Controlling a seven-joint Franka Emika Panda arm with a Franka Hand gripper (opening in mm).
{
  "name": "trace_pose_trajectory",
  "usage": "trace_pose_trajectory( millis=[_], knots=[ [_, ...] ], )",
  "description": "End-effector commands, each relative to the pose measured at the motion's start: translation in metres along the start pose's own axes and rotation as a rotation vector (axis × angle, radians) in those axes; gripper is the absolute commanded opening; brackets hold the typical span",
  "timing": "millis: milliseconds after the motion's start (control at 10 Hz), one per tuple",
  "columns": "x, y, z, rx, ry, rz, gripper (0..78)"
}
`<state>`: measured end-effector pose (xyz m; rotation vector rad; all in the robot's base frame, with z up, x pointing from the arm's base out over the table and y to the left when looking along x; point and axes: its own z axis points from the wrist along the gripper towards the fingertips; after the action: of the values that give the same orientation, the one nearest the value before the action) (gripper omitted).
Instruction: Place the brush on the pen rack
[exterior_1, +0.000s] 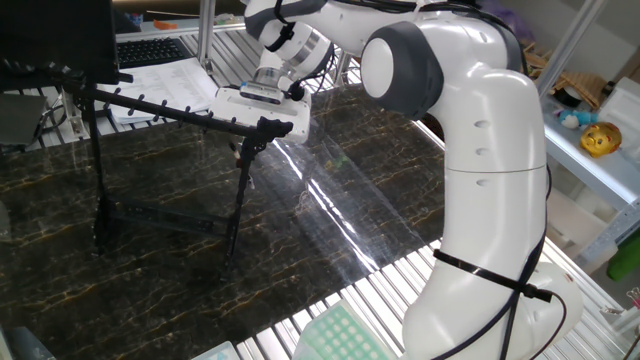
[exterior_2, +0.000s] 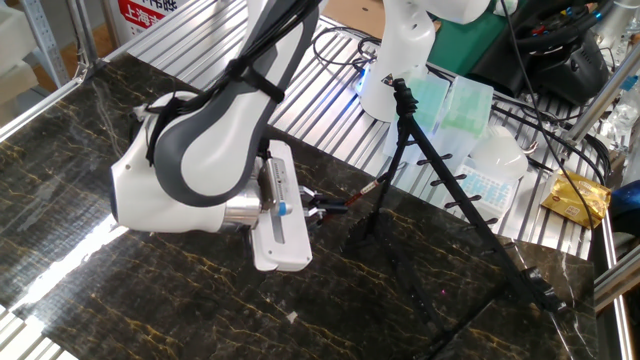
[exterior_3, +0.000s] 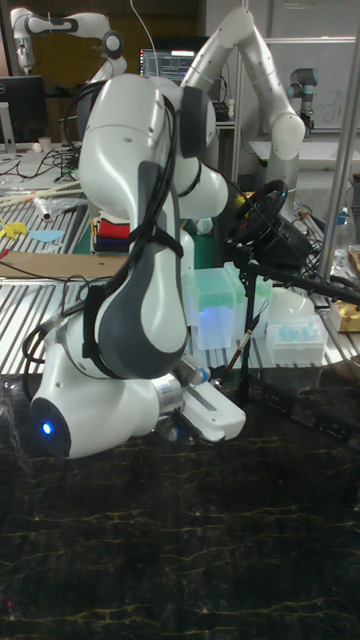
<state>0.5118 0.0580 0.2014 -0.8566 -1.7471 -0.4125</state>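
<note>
The brush (exterior_2: 358, 196) is a thin dark stick with a red-orange section, held nearly level above the dark marble table. My gripper (exterior_2: 318, 206) is shut on its reddish part. The free tip points at the pen rack (exterior_2: 455, 187) and ends close to the rack's near upright leg; whether they touch is not visible. The tall fixed view shows the brush (exterior_3: 238, 355) slanting up from the gripper (exterior_3: 213, 378) toward the rack's upright (exterior_3: 250, 310). From the opposite side, the white hand (exterior_1: 262, 100) sits right behind the end of the rack's pegged top bar (exterior_1: 160, 108), and the brush is partly hidden.
Green and clear pipette-tip boxes (exterior_2: 455, 105) and a gold packet (exterior_2: 575, 197) lie on the slatted metal behind the rack. A keyboard (exterior_1: 150, 48) and papers sit at the far table edge. My own bulky white arm (exterior_2: 200, 160) hangs over the marble.
</note>
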Motion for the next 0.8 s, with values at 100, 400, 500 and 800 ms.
trace_pose_trajectory(
  millis=[100, 400, 500, 800],
  knots=[
    [0.0055, -0.0034, 0.0042, -0.024, 0.053, 0.011, 2.0],
    [0.0079, -0.0048, 0.0093, -0.036, 0.075, 0.021, 2.0],
    [0.0082, -0.0052, 0.0089, -0.038, 0.081, 0.016, 2.0],
    [0.0090, -0.0069, 0.0082, -0.038, 0.082, 0.021, 2.0]
  ],
)
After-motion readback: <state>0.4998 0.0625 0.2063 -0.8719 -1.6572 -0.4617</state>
